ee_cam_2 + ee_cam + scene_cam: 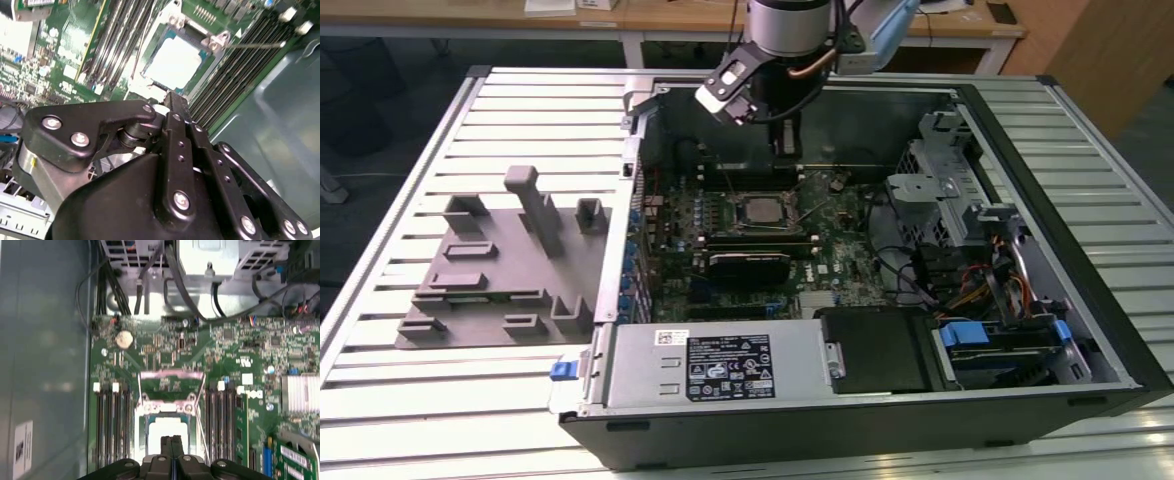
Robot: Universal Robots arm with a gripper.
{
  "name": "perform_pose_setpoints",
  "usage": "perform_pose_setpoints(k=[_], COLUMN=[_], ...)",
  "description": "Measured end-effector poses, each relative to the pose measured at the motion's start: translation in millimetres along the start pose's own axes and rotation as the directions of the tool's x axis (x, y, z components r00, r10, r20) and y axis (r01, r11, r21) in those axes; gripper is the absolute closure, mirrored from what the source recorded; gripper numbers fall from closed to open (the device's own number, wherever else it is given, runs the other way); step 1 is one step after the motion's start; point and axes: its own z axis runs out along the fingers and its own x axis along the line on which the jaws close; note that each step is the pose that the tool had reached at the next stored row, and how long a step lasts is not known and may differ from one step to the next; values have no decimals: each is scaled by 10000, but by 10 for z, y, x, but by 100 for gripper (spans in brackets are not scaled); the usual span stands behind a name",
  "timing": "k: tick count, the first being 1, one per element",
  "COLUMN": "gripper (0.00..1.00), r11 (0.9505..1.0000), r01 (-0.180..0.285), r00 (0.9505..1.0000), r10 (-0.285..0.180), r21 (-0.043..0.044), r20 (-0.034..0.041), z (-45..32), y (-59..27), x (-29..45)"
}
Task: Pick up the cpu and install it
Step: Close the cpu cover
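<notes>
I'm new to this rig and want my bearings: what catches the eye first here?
An open computer case dominates the slatted table, its green motherboard exposed. Mid-board lies the pale cpu, with the arm's shut hand close above it. A grey fixture plate sits beside the case on the exterior view's left.

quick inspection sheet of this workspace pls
surface: slatted metal table, with an open computer case lying on it
job's things: cpu sits in the motherboard socket
clutter: grey fixture block beside the case, on the exterior view's left
grippers: gripper shut, holding nothing, above the cpu
cables: coloured bundle near the drive bays
surroundings: wooden desks behind the table
</notes>
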Motion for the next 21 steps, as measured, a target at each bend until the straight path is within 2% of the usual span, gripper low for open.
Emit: perform_pose_setpoints(k=[21], gripper=[89], r11=[10000], r01=[-1], r00=[10000], r10=[1], r21=[10], r20=[1], z=[40], y=[684], x=[17])
